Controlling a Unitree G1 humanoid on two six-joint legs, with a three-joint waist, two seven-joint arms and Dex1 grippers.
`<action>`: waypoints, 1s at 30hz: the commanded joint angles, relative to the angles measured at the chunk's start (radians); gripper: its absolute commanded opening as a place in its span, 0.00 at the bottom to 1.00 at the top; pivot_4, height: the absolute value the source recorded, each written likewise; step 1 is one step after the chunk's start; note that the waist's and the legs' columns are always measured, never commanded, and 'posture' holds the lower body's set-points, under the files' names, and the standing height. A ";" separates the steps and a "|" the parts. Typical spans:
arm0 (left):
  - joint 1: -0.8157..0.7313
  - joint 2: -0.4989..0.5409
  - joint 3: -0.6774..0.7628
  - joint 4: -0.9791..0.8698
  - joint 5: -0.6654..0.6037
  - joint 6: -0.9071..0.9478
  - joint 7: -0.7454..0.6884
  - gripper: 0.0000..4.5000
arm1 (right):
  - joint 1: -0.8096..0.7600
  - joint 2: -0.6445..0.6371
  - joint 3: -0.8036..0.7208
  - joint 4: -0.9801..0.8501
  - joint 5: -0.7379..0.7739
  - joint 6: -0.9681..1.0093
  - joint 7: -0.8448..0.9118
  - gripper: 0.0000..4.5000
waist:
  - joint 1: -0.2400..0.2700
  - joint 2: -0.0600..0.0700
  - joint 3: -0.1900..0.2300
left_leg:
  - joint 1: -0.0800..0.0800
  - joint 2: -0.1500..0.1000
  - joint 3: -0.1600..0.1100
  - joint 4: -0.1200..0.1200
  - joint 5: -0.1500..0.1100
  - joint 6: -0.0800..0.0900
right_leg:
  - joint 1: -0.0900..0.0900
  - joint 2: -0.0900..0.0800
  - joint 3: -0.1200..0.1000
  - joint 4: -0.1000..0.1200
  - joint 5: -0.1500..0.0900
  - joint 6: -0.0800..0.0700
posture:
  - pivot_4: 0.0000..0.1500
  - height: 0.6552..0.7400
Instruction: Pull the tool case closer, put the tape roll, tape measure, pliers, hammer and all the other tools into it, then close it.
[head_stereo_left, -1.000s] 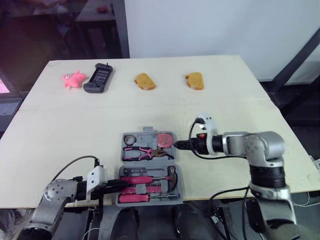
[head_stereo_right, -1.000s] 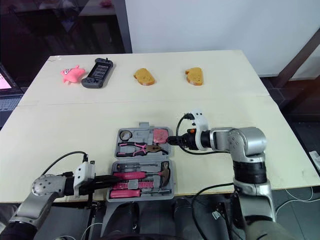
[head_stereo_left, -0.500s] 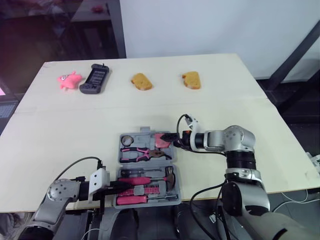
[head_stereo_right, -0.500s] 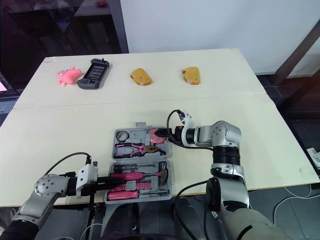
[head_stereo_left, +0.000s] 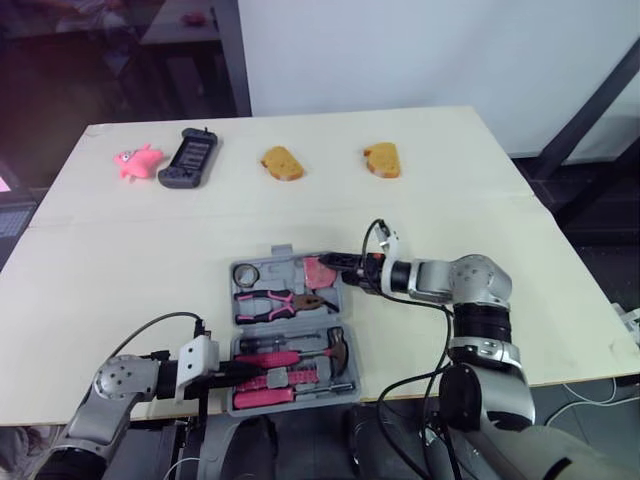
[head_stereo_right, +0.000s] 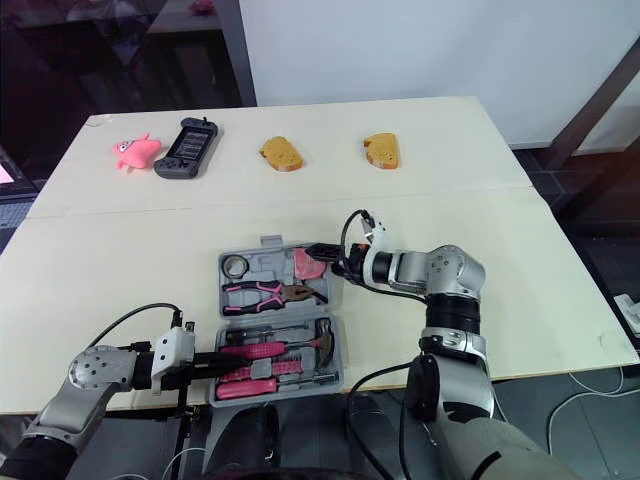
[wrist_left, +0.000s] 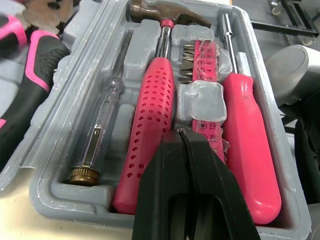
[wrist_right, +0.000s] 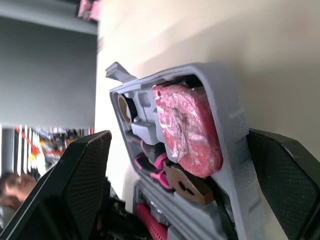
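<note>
We log: left claw (wrist_left: 182, 136) pinched together above the hammer (wrist_left: 154, 125) handle | right claw (head_stereo_right: 325, 258) spread, straddling the case (head_stereo_left: 283, 251) at its far right corner | case open near the table (head_stereo_left: 120, 270) front edge, tools inside

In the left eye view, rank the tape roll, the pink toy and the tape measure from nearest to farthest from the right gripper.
1. Tape measure, in the case, beside the right gripper.
2. Tape roll, case's far left corner.
3. Pink toy, far left corner of the table.
</note>
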 joint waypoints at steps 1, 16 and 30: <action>0.010 0.022 0.007 0.047 0.030 0.040 0.022 0.00 | 0.010 -0.023 0.043 -0.099 0.085 0.029 0.076 0.99 | -0.001 0.000 0.000 | 0.000 0.000 0.000 0.000 0.000 0.000 | 0.000 0.000 0.000 0.000 0.000 0.000 | 1.00 1.00; 0.144 0.167 0.262 -0.287 -0.323 0.457 -0.007 0.00 | 0.059 -0.068 0.101 -0.204 0.155 0.049 0.106 0.99 | -0.016 -0.002 0.002 | -0.004 0.000 0.000 -0.002 0.000 0.000 | -0.004 0.000 0.000 0.000 -0.001 0.000 | 1.00 1.00; 0.176 0.266 0.520 -0.331 -0.415 0.589 -0.048 0.00 | 0.191 -0.397 0.087 -0.917 0.552 0.175 0.219 0.99 | -0.020 -0.005 0.005 | -0.009 0.000 0.000 -0.003 0.000 0.000 | -0.010 0.000 -0.001 -0.001 -0.001 0.000 | 1.00 1.00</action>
